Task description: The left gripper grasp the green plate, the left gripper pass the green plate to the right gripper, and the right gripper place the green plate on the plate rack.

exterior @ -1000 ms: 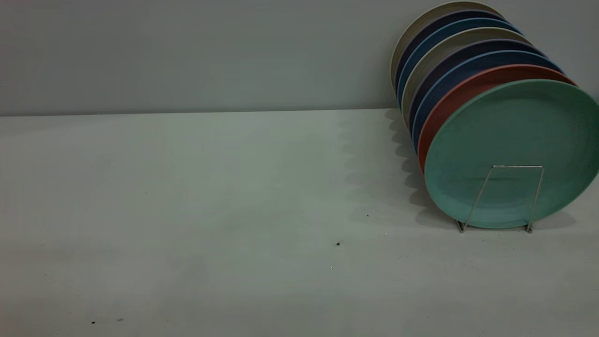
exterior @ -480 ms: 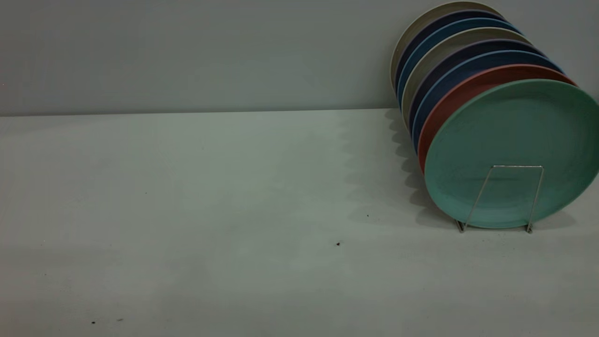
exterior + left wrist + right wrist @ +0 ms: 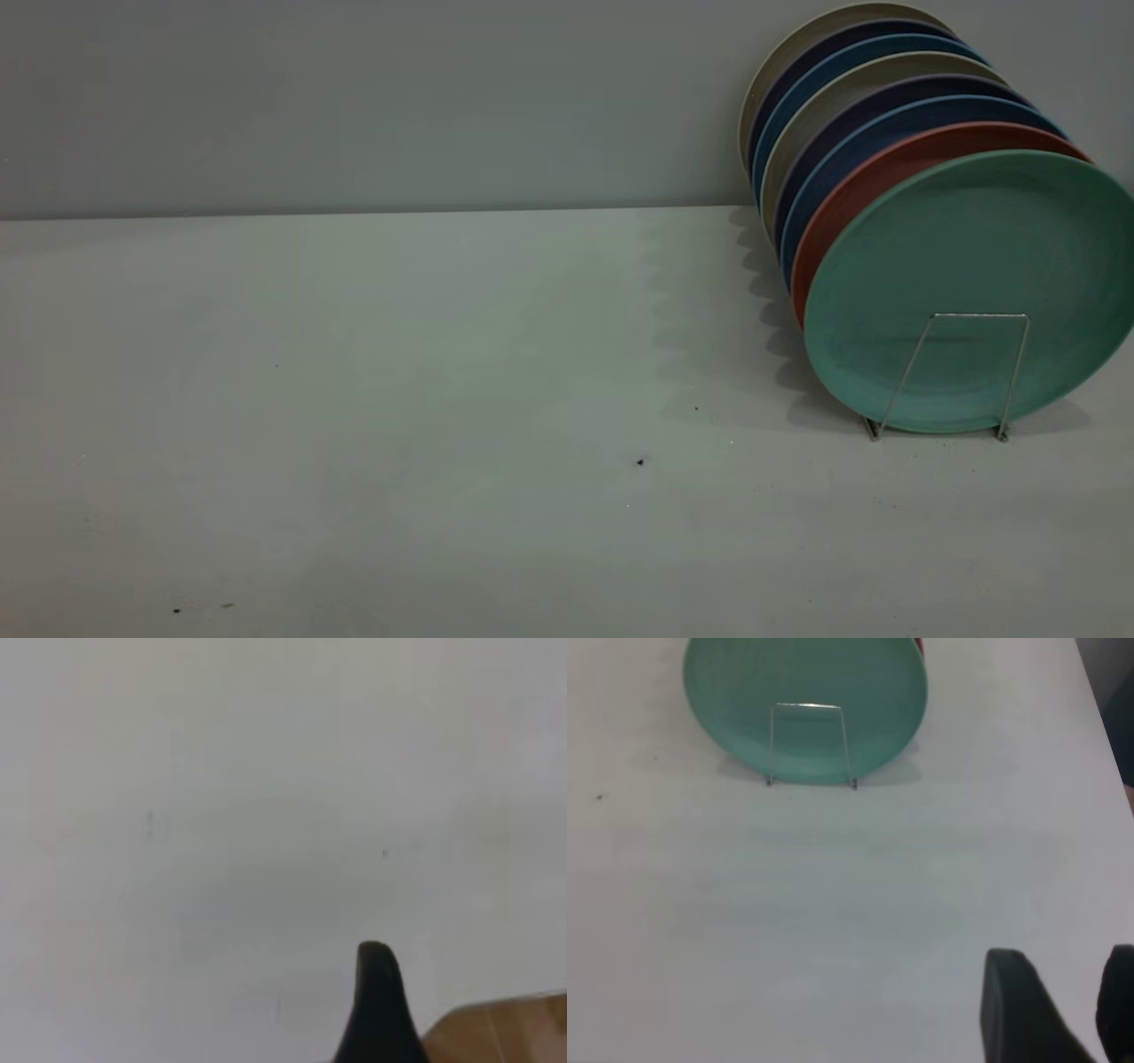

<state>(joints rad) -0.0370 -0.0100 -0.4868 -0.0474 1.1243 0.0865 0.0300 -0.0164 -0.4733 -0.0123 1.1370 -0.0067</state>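
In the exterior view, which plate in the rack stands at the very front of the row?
The green plate: it stands directly behind the plate rack's front wire loop, with the salmon-pink plate next behind it.

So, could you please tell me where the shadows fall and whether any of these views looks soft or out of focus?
Exterior view: the plates in the rack cast a scalloped shadow leftward onto the table; the green plate is fairly crisp. Right wrist view: a faint shadow under the green plate, the right pincer blurred up close. Left wrist view: soft throughout, one dark left pincer finger blurred.
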